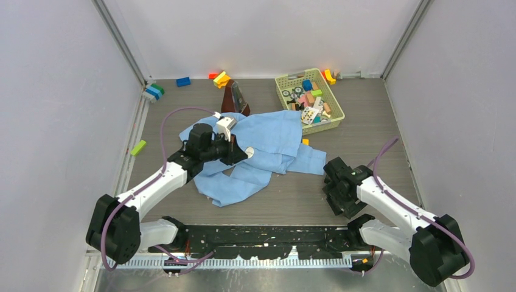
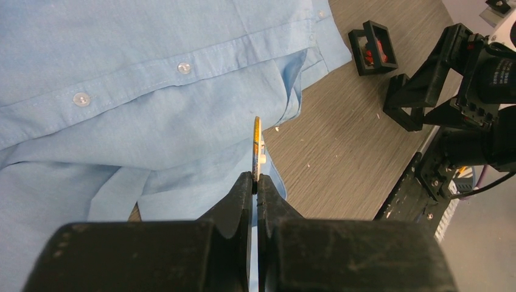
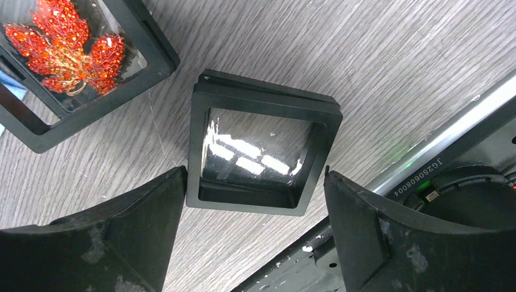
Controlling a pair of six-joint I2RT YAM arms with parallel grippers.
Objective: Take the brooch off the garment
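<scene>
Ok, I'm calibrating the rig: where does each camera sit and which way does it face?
Top external: above and behind the bases, looking down on table, garment, left arm and right arm.
Left wrist: looks along the shut left gripper pinching the brooch, garment beyond.
Right wrist: looks down past the open right gripper onto an empty black case.
Shared: both wrist views show the red-leaf case.

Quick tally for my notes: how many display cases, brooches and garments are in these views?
Display cases: 2 (empty case, leaf case)
Brooches: 2 (red leaf brooch, thin brooch in the left gripper)
Garments: 1 (blue shirt)
Total: 5
</scene>
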